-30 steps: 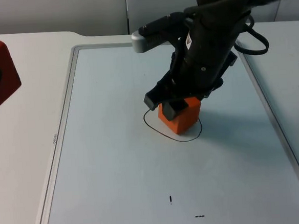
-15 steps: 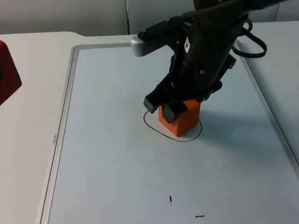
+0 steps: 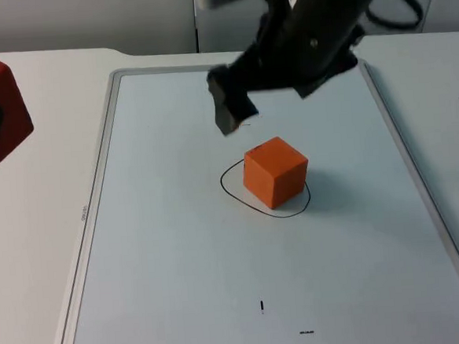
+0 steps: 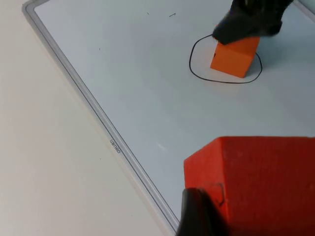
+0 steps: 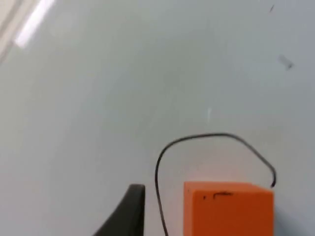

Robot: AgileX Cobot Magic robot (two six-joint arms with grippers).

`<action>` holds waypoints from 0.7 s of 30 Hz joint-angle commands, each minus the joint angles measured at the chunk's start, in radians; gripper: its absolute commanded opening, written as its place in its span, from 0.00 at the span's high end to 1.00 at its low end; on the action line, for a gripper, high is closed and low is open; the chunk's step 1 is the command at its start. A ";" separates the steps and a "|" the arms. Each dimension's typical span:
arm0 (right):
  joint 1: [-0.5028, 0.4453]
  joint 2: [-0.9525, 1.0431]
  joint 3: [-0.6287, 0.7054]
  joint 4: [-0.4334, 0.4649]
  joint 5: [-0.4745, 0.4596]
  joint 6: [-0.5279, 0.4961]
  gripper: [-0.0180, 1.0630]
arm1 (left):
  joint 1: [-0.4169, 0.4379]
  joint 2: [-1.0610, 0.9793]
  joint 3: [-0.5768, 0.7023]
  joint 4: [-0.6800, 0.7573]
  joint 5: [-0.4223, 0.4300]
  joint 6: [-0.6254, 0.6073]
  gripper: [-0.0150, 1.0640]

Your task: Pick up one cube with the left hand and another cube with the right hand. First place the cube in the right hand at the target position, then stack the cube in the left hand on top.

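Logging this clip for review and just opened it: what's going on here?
The orange cube sits alone on the whiteboard, inside the hand-drawn black circle that marks the target. The right gripper hangs above and behind it, holding nothing. The left gripper waits off the board's left edge, holding the red cube in the air. So the first placement looks done, and stacking the red cube on the orange one is not yet done.

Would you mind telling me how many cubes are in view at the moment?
2. The orange cube sits on the whiteboard inside the drawn black outline; the red cube is held by the left gripper above the board's left edge.
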 commanded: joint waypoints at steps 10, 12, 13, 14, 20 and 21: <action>0.077 -0.531 0.009 0.004 0.022 -0.116 0.01 | -0.009 -0.004 0.000 -0.011 -0.017 0.001 0.96; 0.090 -0.597 0.045 0.004 0.020 -0.129 0.01 | -0.009 -0.004 0.000 -0.011 -0.019 0.001 0.96; 0.096 -0.646 0.080 0.004 0.016 -0.131 0.01 | -0.009 -0.004 0.000 -0.011 -0.019 0.001 0.96; 0.101 -0.696 0.122 0.004 0.010 -0.131 0.01 | -0.009 -0.004 0.000 -0.011 -0.019 0.001 0.96; 0.100 -0.941 0.351 0.050 -0.036 -0.131 0.01 | -0.009 -0.004 0.000 -0.011 -0.023 0.001 0.96; 0.100 -0.941 0.351 0.050 -0.036 -0.131 0.01 | -0.009 -0.004 0.000 -0.011 -0.023 0.001 0.96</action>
